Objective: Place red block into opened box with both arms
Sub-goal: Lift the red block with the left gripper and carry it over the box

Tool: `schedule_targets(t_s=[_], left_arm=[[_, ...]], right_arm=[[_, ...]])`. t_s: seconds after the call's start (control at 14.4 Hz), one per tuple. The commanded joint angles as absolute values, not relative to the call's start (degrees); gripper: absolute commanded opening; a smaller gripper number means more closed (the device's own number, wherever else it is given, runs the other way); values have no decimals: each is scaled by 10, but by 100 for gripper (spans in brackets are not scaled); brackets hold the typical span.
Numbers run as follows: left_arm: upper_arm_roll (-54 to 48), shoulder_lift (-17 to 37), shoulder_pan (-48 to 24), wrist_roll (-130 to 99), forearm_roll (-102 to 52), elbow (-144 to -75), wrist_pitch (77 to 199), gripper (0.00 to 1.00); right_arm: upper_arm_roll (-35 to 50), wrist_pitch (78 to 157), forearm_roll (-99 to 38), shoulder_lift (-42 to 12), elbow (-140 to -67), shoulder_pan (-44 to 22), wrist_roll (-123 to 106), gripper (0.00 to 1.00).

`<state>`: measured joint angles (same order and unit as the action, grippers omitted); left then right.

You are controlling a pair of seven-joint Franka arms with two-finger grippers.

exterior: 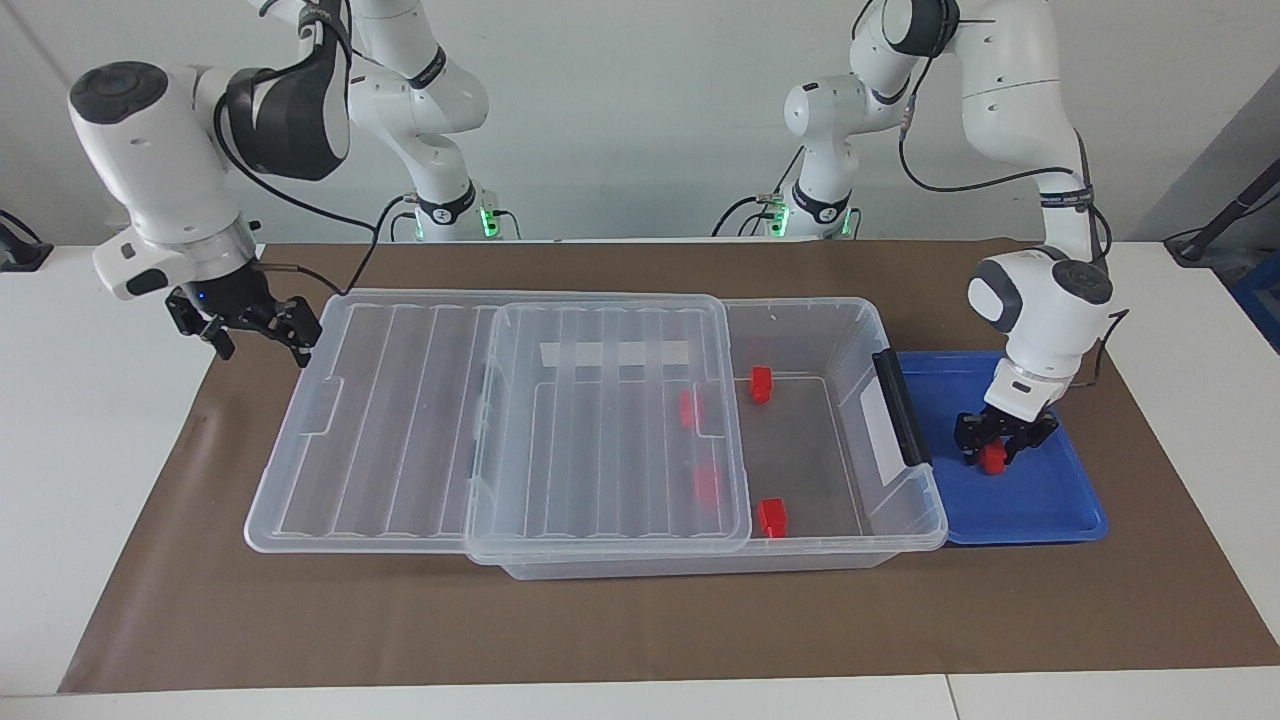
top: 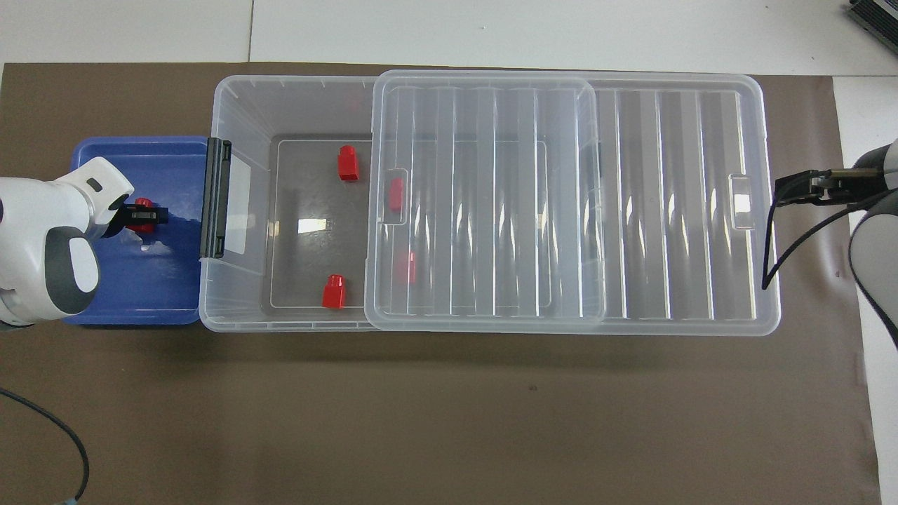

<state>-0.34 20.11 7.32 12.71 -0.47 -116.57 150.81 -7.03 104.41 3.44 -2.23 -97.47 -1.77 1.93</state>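
Note:
A small red block [exterior: 993, 461] [top: 144, 204] lies in the blue tray [exterior: 1050, 500] [top: 140, 287]. My left gripper [exterior: 993, 450] [top: 149, 216] is down in the tray, closing around this block. The clear box [exterior: 860, 330] [top: 238, 91] stands beside the tray with its ribbed lid [exterior: 400, 420] [top: 631, 210] slid toward the right arm's end, so the tray-side part is open. Several red blocks lie inside, two of them under the lid. My right gripper [exterior: 262, 345] [top: 789, 191] hangs open over the brown mat, just off the lid's edge, holding nothing.
A black handle bar [exterior: 900, 405] [top: 216, 198] runs along the box wall that faces the tray. A brown mat [exterior: 600, 630] [top: 421, 421] covers the table under everything. The lid overhangs the box toward the right arm's end.

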Motion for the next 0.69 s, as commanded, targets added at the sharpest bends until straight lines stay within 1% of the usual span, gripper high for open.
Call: schedule_targets(t_s=[0.0, 0.14, 0.28, 0.42, 0.62], left_arm=[[-4, 210, 76, 134, 2, -1160, 1508, 0], [-4, 209, 76, 134, 2, -1151, 1491, 0], [-4, 214, 74, 134, 2, -1100, 1412, 0], [-4, 214, 73, 133, 1, -1047, 1333, 0], [-5, 208, 70, 127, -4, -977, 1232, 0]], right_arm=[[-70, 972, -2, 2, -941, -11, 44, 100], [-74, 911, -5, 9, -905, -6, 75, 100], [-74, 886, -4, 18, -915, -5, 83, 100], [-72, 882, -4, 28, -934, -7, 79, 100], [-68, 882, 4, 25, -930, -10, 78, 100]])
